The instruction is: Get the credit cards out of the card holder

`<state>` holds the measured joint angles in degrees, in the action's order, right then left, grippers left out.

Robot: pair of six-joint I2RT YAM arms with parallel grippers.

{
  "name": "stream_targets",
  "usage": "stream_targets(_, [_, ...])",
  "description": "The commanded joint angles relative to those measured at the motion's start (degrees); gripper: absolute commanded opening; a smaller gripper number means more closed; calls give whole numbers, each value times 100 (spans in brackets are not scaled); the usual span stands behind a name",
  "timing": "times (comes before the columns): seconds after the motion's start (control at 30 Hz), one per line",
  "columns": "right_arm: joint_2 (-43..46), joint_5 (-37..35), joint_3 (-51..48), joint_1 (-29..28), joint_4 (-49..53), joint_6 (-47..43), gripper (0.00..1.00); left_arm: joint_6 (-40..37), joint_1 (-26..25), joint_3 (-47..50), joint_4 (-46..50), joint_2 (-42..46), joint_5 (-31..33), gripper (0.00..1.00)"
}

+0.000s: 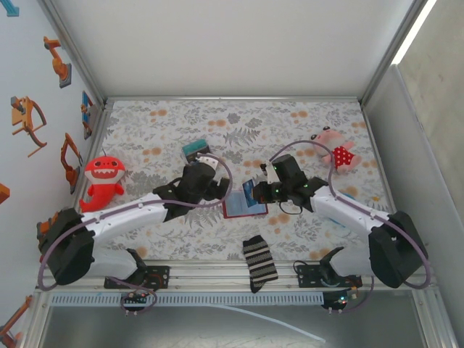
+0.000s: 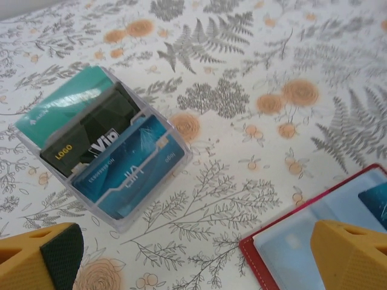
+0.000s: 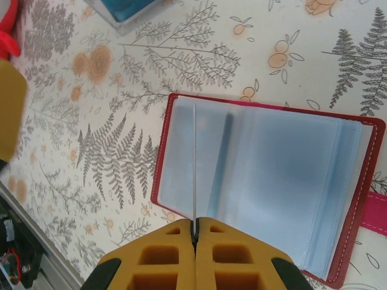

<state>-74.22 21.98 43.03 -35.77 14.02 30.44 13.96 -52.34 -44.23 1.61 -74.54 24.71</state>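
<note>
The dark-red card holder [image 3: 284, 175] lies open and flat on the floral cloth, its blue-grey pockets facing up and a pink-red snap tab [image 3: 376, 212] at its right edge. My right gripper [image 3: 195, 222] is shut on a thin credit card [image 3: 195, 163], which I see edge-on, standing over the holder's left page. From above, that card [image 1: 249, 191] looks blue and sits just above the holder [image 1: 238, 211]. My left gripper [image 2: 196, 254] hangs open over bare cloth, with the holder's corner [image 2: 290, 248] to its right.
A clear plastic box [image 2: 103, 157] holding teal, black and blue cards lies to the left of my left gripper, and shows in the top view as the box [image 1: 196, 149]. A red shark toy [image 1: 104, 180], a pink plush [image 1: 335, 148] and a striped sock [image 1: 259, 262] lie around the cloth.
</note>
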Motion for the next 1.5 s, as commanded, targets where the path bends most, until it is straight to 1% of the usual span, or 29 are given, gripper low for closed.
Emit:
stream_targets(0.0, [243, 85, 403, -218, 353, -879, 0, -69, 249, 286, -437, 447, -919, 97])
stream_targets(0.07, [284, 165, 559, -332, 516, -1254, 0, -321, 398, 383, -593, 673, -1523, 97])
stream_targets(0.17, [301, 361, 767, -470, 684, -1746, 0, -647, 637, 335, -488, 846, -2435, 97])
stream_targets(0.27, [245, 596, 970, -573, 870, -2174, 0, -924, 732, 207, -242, 927, -2740, 97])
stream_targets(0.33, [201, 607, 1120, -635, 1085, -2492, 0, -1119, 778, 152, -138, 984, -2965, 97])
stream_targets(0.43, [207, 702, 1272, -664, 1275, -2902, 0, -1359, 911, 103, -25, 1047, -3647, 97])
stream_targets(0.5, [246, 850, 1342, -667, 1353, -3118, 0, -1481, 1001, 52, 82, 1066, -4195, 100])
stream_targets(0.6, [271, 1028, 1455, -668, 1509, -3417, 0, -1662, 1049, -57, 325, 1083, -4684, 93])
stream_targets(0.8, [190, 1323, 1627, -668, 1886, -3892, 0, -2172, 1067, -128, 652, 1163, -5501, 90])
stream_targets(1.03, [96, 1588, 1803, -668, 2153, -4167, 0, -2300, 1062, -268, 823, 1000, -6046, 61])
stream_targets(1.17, [31, 1663, 1891, -668, 2274, -4308, 0, -2418, 1054, -341, 900, 879, -6306, 56])
stream_targets(1.27, [-25, 1712, 1959, -668, 2395, -4436, 0, -2501, 1055, -375, 964, 822, -6503, 48])
stream_targets(1.33, [-56, 1727, 2008, -668, 2467, -4527, 0, -2537, 1049, -393, 1020, 785, -6570, 46])
stream_targets(1.4, [-70, 1763, 2064, -668, 2525, -4608, 0, -2564, 1044, -408, 1079, 750, -6644, 38])
stream_targets(1.47, [-82, 1797, 2094, -668, 2571, -4680, 0, -2588, 1041, -419, 1120, 718, -6738, 33])
